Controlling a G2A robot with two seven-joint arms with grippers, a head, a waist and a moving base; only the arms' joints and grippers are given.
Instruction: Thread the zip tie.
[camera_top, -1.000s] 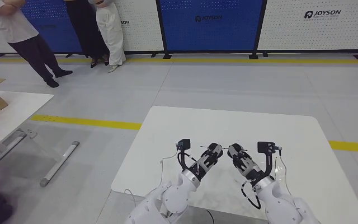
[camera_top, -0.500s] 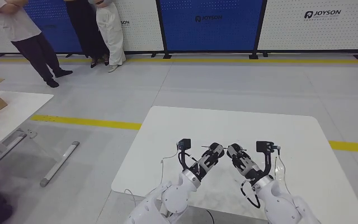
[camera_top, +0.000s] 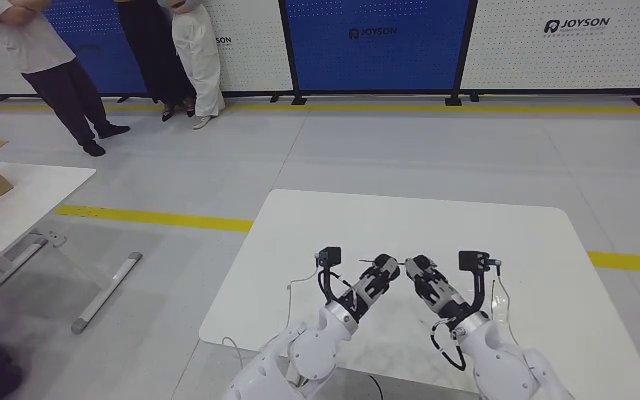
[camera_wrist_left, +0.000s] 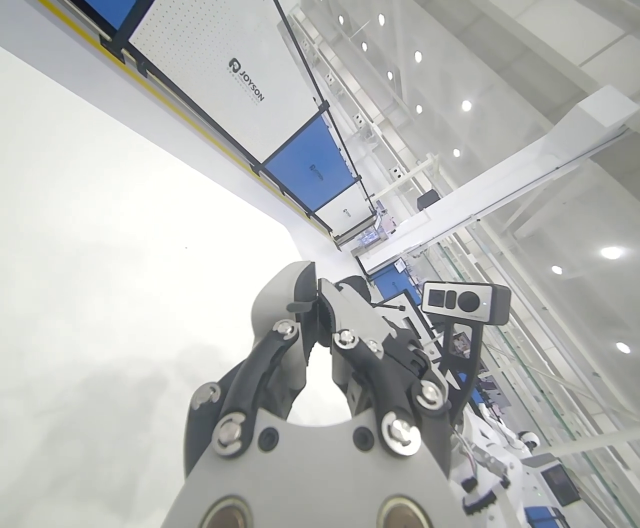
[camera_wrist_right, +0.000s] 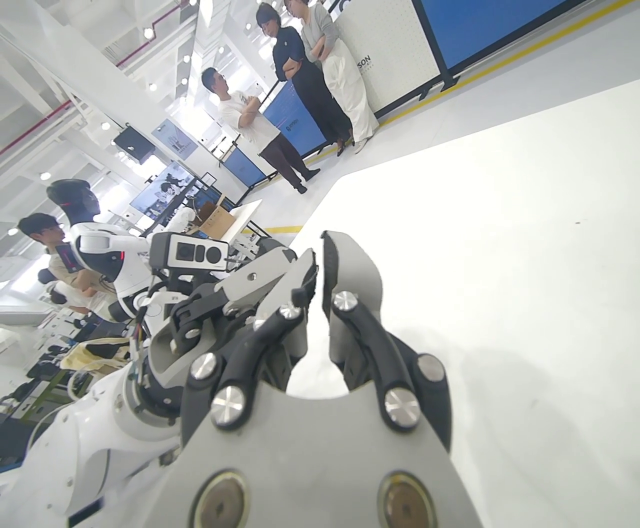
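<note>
Two grippers meet tip to tip over the near half of a white table (camera_top: 300, 250), well away from everything else in the room. Farthest left in the top view stands a second white table (camera_top: 40, 195), apart from the first, with a yellow floor line (camera_top: 150, 218) running across the grey floor between them. Next comes the zip tie (camera_top: 366, 263) — a thin dark strip that sticks out sideways from the tip of the left gripper (camera_top: 386, 267), pointing away from the other arm. The left wrist view shows that gripper's fingers (camera_wrist_left: 280, 300) pressed together save for a hairline gap. The strip is nipped between the pads close to the tips, and a short end shows across one finger. Just to the right, nose to nose with it, is the right gripper (camera_top: 412, 267); whether the two tips touch or stand a hair apart cannot be told. Its fingers (camera_wrist_right: 350, 270) are likewise drawn in until only a narrow slit is left between the pads — whether any part of the strip sits in that slit cannot be told. Both grippers slant inward toward each other above the table top. Behind the table, across the floor, runs a row of partitions, with a blue panel (camera_top: 378, 45) in the middle and a white panel (camera_top: 550, 45) at the right.
</note>
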